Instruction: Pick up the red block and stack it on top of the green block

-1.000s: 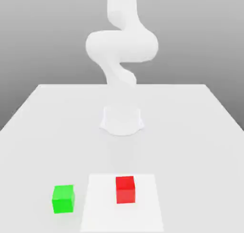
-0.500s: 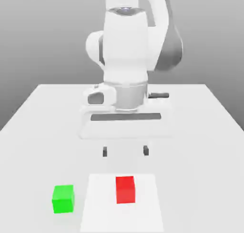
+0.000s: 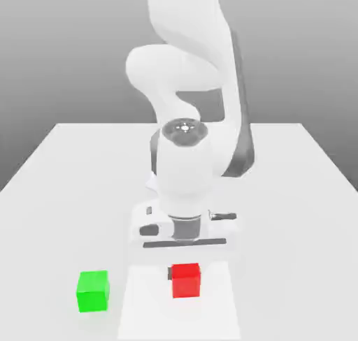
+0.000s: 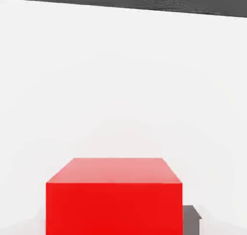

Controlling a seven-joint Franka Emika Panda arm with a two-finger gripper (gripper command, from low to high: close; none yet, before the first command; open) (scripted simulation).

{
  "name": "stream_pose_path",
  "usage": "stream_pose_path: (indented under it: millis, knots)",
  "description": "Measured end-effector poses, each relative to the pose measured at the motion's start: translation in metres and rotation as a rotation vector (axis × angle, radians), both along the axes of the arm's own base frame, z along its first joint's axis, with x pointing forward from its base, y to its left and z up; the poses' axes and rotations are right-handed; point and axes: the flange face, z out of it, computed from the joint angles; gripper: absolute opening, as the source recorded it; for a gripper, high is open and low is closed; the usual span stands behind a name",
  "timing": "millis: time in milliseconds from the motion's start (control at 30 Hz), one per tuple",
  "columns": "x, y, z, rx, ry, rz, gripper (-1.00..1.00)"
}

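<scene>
At the exterior view's left, the green block [image 3: 93,291] stands on the pale surface [image 3: 42,228], upright and well apart from the arm. It is the target, so a knock from a hand travelling too low could shift it or spoil the landing.

Next comes the white patch [image 3: 143,312], and over it the red block [image 3: 186,281], upright, with the jaws [image 3: 186,273] right at it. I cannot tell whether they hold it or merely stand around it, nor whether it has left the patch. The step looks like the grasp, with the stacking all to come.

If the jaws are off-centre or turned against the faces, closing could push the block aside or twist it; a shallow bite could let it slip in the lift. Later, letting go off-centre, or too high over the green block, could tip the red one off.

Farther right, the surface offers nothing to hit.
</scene>
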Motion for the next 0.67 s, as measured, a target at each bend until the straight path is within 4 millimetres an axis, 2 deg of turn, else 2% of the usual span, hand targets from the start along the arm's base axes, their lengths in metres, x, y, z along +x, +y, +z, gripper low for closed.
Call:
stream_pose_path:
  millis: [200, 267, 333, 400, 433, 567, 600, 667]
  knots:
    - [0.000, -0.001, 0.053, 0.000, 0.001, -0.001, -1.00]
    - [0.009, -0.047, 0.068, -0.001, 0.001, -0.147, -1.00]
    - [0.015, -0.102, 0.081, 0.000, 0.001, -0.320, -1.00]
    - [0.013, -0.159, 0.092, 0.000, 0.000, -0.490, -1.00]
    - [0.013, -0.168, 0.088, 0.001, 0.000, -0.521, -1.00]
    - [0.018, -0.165, 0.047, 0.001, 0.000, -0.519, -1.00]
    - [0.018, -0.165, 0.038, 0.000, 0.000, -0.520, 1.00]
    - [0.018, -0.165, 0.038, 0.000, 0.000, -0.520, 1.00]
